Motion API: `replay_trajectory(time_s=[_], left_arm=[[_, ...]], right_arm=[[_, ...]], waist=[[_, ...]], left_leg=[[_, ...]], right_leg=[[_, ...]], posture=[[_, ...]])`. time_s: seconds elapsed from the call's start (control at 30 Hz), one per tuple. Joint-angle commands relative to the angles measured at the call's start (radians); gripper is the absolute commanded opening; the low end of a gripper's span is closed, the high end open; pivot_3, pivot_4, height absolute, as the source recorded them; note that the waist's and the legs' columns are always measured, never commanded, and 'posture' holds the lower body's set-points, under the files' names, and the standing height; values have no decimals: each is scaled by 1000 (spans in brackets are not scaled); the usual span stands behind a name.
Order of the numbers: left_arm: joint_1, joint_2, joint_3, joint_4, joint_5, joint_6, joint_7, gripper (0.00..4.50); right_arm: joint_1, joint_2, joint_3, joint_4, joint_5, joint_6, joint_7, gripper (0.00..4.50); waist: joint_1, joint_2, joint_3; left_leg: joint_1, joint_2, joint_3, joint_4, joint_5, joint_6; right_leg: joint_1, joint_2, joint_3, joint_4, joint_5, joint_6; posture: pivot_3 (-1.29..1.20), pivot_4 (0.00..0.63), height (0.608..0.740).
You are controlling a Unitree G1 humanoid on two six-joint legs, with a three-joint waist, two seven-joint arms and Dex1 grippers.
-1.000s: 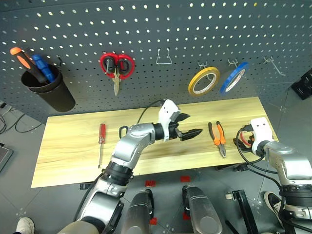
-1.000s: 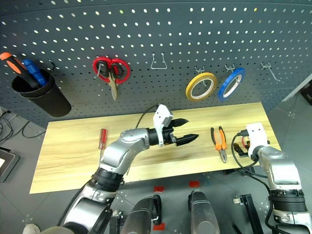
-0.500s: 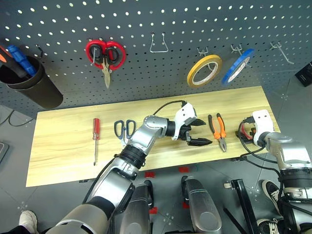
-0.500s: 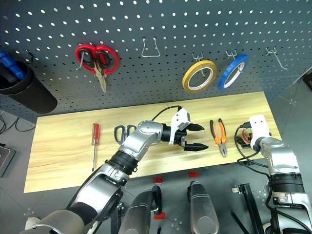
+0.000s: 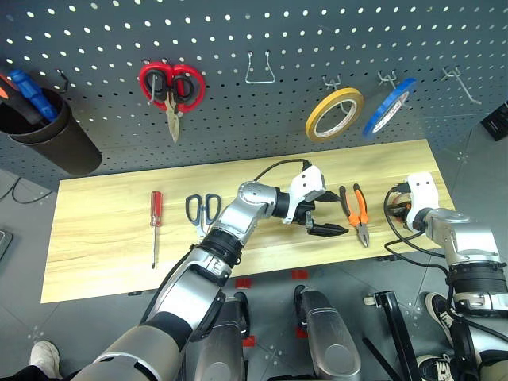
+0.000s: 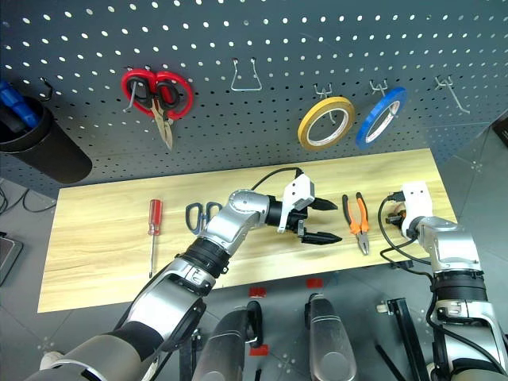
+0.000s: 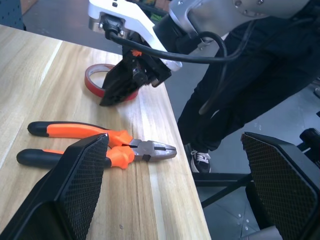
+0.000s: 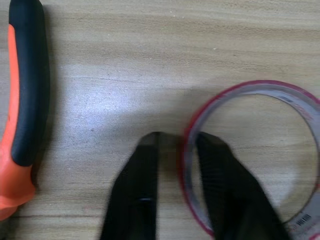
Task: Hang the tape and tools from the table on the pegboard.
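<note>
My left hand [image 5: 317,221] hangs over the middle of the table [image 5: 103,262], nearer its front edge, its two black fingers spread wide and holding nothing, pointing toward the right end. Just past those fingers lie the pliers [image 5: 355,214], flat on the wood with the orange-and-black handles toward the back edge and the metal nose toward the front edge. At the right end of the table my right hand [image 8: 177,142] is down on the red tape [image 8: 250,155], fingers drawn narrow across the ring's wall, one finger outside it and one inside its clear centre; the ring lies flat on the wood close to the right edge. Toward the left end, the scissors [image 5: 204,209] lie with their dark handles toward the back edge, and the red-handled screwdriver [image 5: 155,224] lies left of them, handle toward the back. Behind the table stands the pegboard [image 5: 262,32].
</note>
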Motion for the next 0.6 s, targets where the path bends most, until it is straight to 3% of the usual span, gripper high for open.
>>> replay_trajectory(time_s=[0.03, 0.3, 0.43, 0.6], left_arm=[[-12, -18, 2, -10, 5, -24, -13, 4500], [24, -5, 12, -60, 4, -32, 6, 4500], [118, 11, 37, -224, -21, 32, 65, 4500], [264, 44, 80, -524, -47, 164, 196, 4500]], right_arm=[[12, 1, -7, 22, -5, 8, -6, 31], [62, -15, 27, -55, -45, -54, -13, 31], [165, -17, 28, -220, -78, -127, -37, 31], [321, -50, 38, -420, -185, -362, -90, 31]], waist=[[0, 0, 0], [2, 0, 0], [3, 2, -3], [-1, 7, -9]], left_leg=[[0, 0, 0, 0, 0, 0], [0, 0, 0, 0, 1, -1], [-1, 0, -1, -2, 1, -2], [-11, 0, 0, 0, 3, -5]], right_leg=[[0, 0, 0, 0, 0, 0], [0, 0, 0, 0, 0, 0], [-2, -1, -1, -1, -1, 1], [-12, -2, -1, 2, 0, 1]], posture=[[-221, 494, 740], [-230, 458, 740], [-263, 396, 740], [-282, 322, 740]])
